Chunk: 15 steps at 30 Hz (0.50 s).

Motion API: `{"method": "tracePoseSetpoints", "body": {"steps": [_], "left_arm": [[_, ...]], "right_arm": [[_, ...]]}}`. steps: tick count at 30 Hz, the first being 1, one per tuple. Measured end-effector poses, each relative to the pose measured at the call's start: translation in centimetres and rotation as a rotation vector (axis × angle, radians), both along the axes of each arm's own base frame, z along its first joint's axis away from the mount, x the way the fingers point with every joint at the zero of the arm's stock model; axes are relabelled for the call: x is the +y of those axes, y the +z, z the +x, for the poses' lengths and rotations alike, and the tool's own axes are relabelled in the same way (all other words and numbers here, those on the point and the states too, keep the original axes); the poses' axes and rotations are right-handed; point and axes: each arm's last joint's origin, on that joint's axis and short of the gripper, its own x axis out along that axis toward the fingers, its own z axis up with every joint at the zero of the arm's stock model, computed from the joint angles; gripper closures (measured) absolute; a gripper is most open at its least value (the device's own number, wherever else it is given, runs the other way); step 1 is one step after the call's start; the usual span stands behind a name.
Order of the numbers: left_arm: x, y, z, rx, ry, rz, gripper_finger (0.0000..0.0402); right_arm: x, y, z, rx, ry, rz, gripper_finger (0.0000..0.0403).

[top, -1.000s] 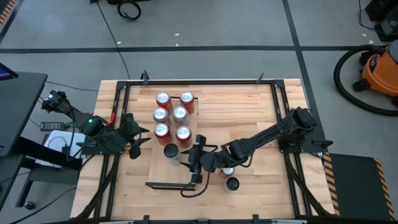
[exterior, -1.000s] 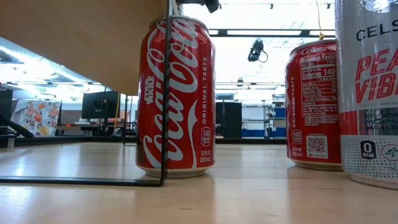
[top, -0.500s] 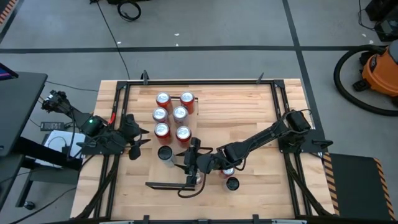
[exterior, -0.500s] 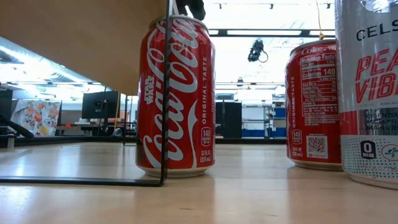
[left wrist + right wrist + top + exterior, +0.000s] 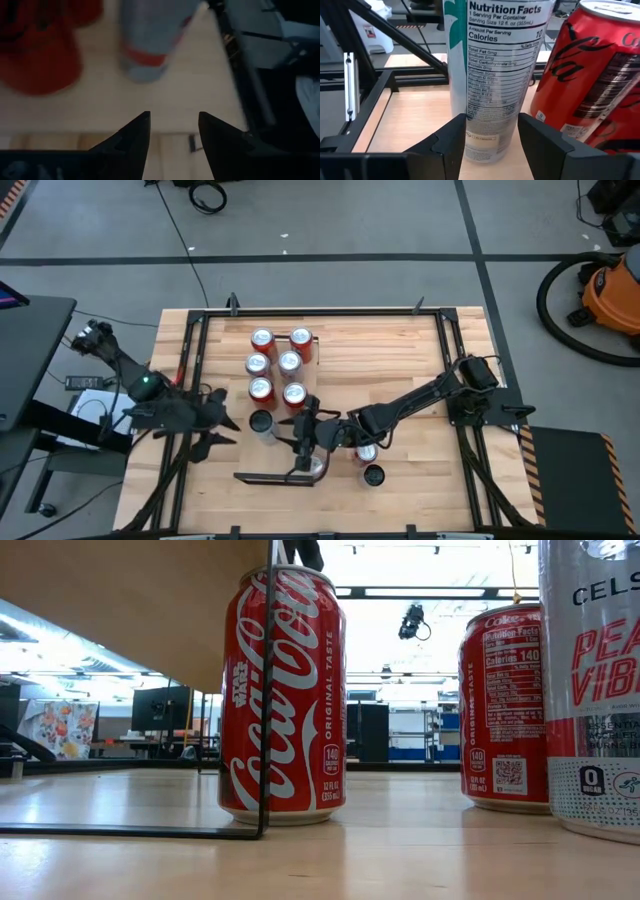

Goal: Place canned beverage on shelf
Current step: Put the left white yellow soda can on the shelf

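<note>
The right jaws [image 5: 303, 430] stand part open around a tall silver can [image 5: 492, 75] by the red cans [image 5: 277, 365], over the shelf [image 5: 120, 600], while the left jaws [image 5: 172, 132] hang part open, empty.

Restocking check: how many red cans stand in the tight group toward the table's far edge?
4 red cans: back left, back right, front left, front right. None seems hidden.
</note>
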Motion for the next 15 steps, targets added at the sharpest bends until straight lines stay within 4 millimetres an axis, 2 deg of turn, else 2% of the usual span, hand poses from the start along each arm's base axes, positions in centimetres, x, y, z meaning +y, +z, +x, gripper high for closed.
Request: {"method": "tracePoseSetpoints", "body": {"steps": [7, 15], "left_arm": [[-1.8, -0.6, 1.5, -0.038, 0.029, 0.050, 0.0224], [-2.9, -0.6, 2.6, -0.100, 0.018, 0.066, 0.0224]], "right_arm": [[-0.2, 0.3, 0.2, -0.029, -0.003, 0.012, 0.0213], [-0.2, 0.3, 0.2, -0.031, 0.001, 0.006, 0.0213]]}}
